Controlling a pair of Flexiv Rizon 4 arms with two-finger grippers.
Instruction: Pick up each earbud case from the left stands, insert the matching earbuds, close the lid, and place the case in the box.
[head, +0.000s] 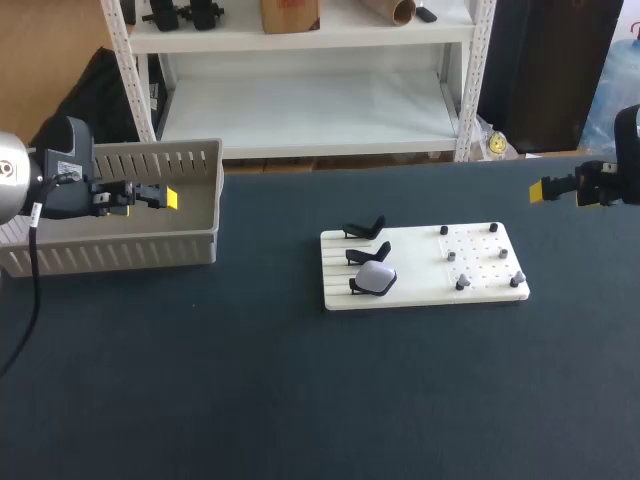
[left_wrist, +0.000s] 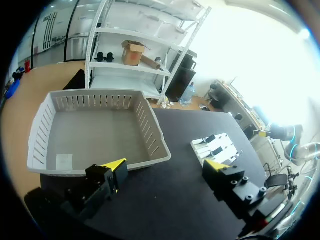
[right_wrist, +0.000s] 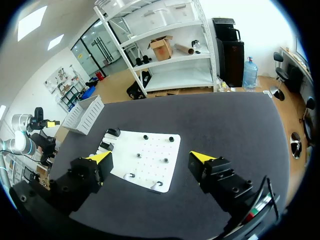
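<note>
Grey earbud case (head: 377, 279) being carried on nearest stand of white board (head: 420, 296), mid-table. Left gripper (left_wrist: 165, 167) being held spread, empty, by box (head: 110, 250). Right gripper (right_wrist: 150, 159) likewise spread, empty. Case being judged light, hard, smooth, likely slippery. Pinch being advised across rounded body's flanks, seam being avoided.
</note>
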